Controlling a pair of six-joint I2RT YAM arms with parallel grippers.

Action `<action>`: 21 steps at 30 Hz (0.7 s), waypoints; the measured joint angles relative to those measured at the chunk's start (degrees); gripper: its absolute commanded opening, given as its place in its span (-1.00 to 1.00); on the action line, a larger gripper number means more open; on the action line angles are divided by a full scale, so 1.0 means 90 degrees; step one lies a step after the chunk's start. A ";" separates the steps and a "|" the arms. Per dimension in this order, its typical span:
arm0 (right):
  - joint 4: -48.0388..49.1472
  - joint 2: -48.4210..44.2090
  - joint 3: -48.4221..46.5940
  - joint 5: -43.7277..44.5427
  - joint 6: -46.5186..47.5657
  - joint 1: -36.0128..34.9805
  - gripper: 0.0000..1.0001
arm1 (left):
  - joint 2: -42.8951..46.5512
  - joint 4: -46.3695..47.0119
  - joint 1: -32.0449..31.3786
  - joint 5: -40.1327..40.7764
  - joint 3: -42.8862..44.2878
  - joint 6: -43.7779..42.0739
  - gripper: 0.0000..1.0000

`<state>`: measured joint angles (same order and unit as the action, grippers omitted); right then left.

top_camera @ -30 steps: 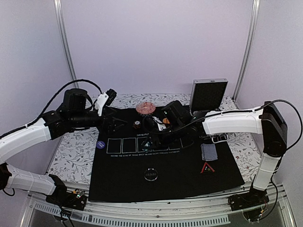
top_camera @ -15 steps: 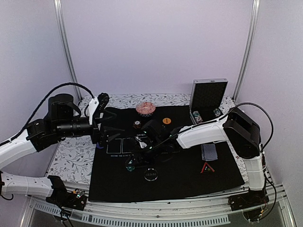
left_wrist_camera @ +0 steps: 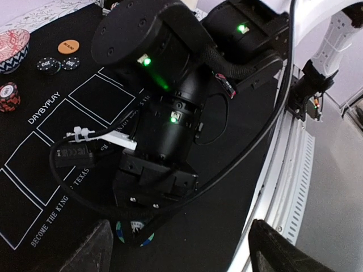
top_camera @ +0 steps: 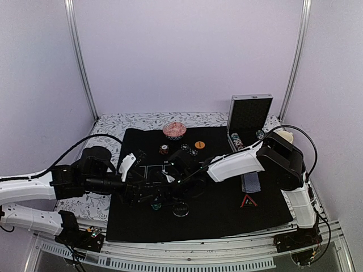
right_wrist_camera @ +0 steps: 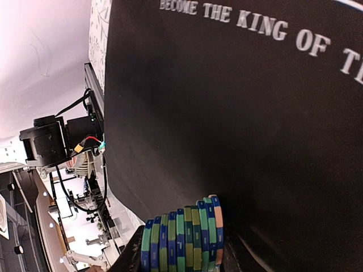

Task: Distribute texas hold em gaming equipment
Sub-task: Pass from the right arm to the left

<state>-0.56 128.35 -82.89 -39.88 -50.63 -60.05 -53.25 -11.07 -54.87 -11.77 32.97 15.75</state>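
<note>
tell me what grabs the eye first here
The right tool and the open left tool face each other low over the front middle of the black mat. The right one grips a stack of teal striped chips. An open silver case stands at the far right.

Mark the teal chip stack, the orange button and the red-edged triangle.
teal chip stack (right_wrist_camera: 181, 238), right wrist view, striped edges.
orange button (top_camera: 196, 145), top view, its face.
red-edged triangle (top_camera: 248, 202), top view, its centre.
</note>
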 measured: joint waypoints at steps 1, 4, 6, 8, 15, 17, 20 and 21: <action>0.0056 0.0002 0.0053 -0.0039 -0.0007 0.0024 -0.92 | -0.0029 0.0075 -0.0107 0.0134 -0.0073 0.0024 0.74; 0.0253 0.0000 0.0180 -0.0199 -0.0024 0.0100 -0.92 | -0.0214 0.0527 -0.0282 0.0459 -0.0413 0.0046 0.75; 0.0369 0.0000 0.0255 -0.0294 -0.0039 0.0134 -0.92 | -0.0457 0.0821 -0.0386 0.0879 -0.0678 0.0012 0.74; 0.0483 0.0000 0.0321 -0.0355 -0.0044 0.0155 -0.92 | -0.0704 0.1005 -0.0476 0.1268 -0.0867 -0.0070 0.72; 0.0646 0.0000 0.0425 -0.0452 -0.0039 0.0192 -0.92 | -0.1639 0.1700 -0.0709 0.2161 -0.1171 -0.0355 0.54; 0.0663 0.0000 0.0430 -0.0464 -0.0029 0.0194 -0.92 | -0.2045 0.1894 -0.0733 0.2244 -0.1161 -0.0413 0.52; 0.0673 0.0000 0.0435 -0.0466 0.0007 0.0202 -0.92 | -0.2560 0.2113 -0.0738 0.2147 -0.1161 -0.0488 0.47; 0.0673 0.0000 0.0435 -0.0469 0.0019 0.0204 -0.92 | -0.2688 0.2200 -0.0738 0.2072 -0.1161 -0.0520 0.41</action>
<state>5.50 128.35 -78.98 -44.10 -50.46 -58.22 -77.45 8.73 -61.52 6.87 22.52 11.07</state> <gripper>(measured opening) 0.349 0.753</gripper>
